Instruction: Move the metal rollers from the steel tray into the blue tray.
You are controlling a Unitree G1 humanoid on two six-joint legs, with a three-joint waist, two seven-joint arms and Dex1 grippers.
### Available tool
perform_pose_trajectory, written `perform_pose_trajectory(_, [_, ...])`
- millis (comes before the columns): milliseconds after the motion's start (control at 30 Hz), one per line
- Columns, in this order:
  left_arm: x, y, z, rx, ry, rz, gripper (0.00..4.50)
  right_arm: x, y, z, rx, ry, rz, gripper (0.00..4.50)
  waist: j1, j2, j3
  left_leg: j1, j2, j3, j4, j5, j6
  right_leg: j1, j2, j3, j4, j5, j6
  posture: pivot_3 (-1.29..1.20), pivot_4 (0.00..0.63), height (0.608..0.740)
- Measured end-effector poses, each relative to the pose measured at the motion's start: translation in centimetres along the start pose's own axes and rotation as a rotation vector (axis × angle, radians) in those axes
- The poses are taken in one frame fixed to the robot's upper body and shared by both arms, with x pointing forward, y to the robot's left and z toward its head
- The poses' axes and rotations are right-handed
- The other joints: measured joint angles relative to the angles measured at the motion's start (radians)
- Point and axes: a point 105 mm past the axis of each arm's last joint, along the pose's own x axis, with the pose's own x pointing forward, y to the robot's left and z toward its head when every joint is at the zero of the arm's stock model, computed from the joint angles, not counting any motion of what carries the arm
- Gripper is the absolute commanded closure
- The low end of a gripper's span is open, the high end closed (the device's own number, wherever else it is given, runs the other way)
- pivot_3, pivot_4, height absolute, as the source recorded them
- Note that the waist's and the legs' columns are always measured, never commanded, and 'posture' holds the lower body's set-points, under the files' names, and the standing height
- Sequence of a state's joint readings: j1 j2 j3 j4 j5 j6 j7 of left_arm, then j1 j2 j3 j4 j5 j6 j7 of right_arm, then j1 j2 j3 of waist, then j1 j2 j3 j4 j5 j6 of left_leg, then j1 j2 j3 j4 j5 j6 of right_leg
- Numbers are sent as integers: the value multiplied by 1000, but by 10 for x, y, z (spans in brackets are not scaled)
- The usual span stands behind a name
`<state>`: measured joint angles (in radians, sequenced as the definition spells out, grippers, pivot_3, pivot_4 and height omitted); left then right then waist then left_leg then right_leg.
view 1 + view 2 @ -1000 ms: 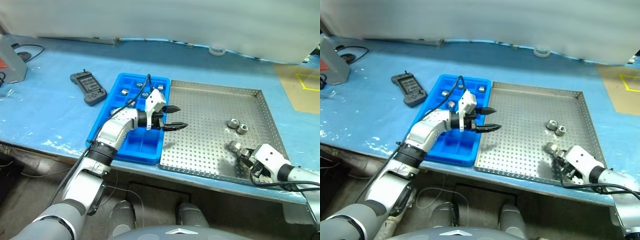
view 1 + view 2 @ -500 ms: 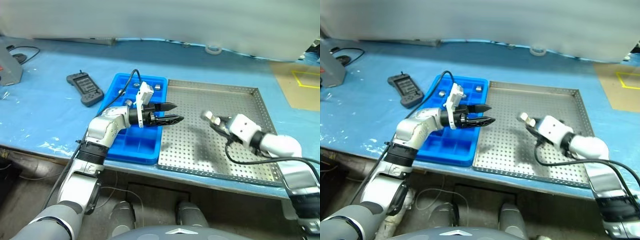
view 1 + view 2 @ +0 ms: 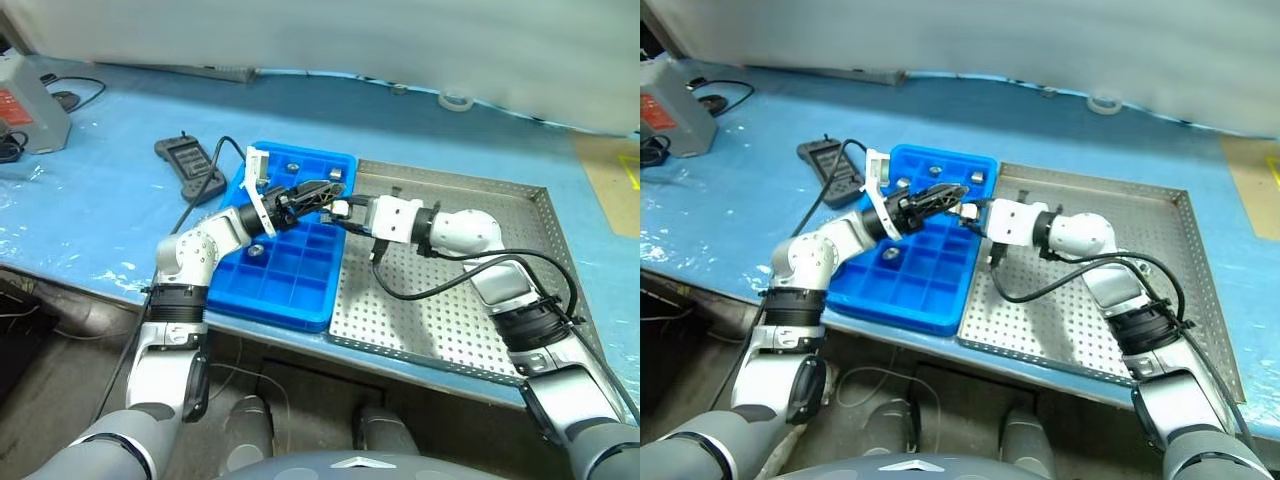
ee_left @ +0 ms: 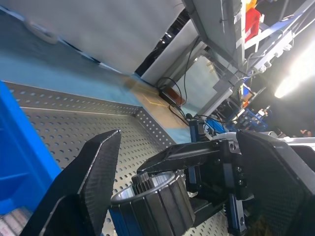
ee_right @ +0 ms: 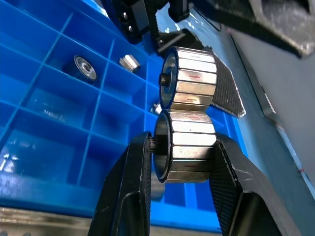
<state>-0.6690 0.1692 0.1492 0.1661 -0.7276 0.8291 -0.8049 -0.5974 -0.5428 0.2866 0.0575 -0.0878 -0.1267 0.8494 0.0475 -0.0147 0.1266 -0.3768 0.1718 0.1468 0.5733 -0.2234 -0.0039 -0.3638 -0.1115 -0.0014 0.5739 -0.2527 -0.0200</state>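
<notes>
Hovering over the far half of the right edge of the bright blue plastic compartment tray [image 3: 262, 305], the left gripper [image 3: 322, 192] and right gripper [image 3: 343, 208] met tip to tip in the head views. The right gripper was pinched on a small silvery metal roller [image 3: 339, 208]. A few rollers already lay in the blue tray's cells, one at [image 3: 256, 250]. The large perforated steel tray [image 3: 1060, 320] lay touching the blue tray's right side, and the right arm covered much of its floor, so any rollers left on it could not be counted.

In the left wrist view, the left gripper [image 4: 179, 135] stood wide, its fingers [image 4: 93, 172] apart from the held roller [image 4: 152, 196] between them.

In the right wrist view, the right gripper [image 5: 183, 141] clamped the held roller [image 5: 184, 152] above the blue tray [image 5: 49, 108]. A second roller [image 5: 189, 81] sat just beyond it. What carried that one was hard to make out.

This looked like the delivery step, perhaps a handover. Next, the roller would need either the left fingers closing before release, or lowering over a free cell.
</notes>
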Motion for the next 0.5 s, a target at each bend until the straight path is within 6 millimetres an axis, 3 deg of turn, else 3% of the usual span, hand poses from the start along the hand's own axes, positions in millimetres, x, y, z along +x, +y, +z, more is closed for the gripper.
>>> perform_pose_trajectory(500, [-1, 3, -2, -19, 32, 24, 554, 7, 4, -2, -5, -7, -2, 3258, -3, -1, 0, -1, 1, 0, 3, 1, -2, 0, 1, 0, 0, 0, 1, -20, 150, 740])
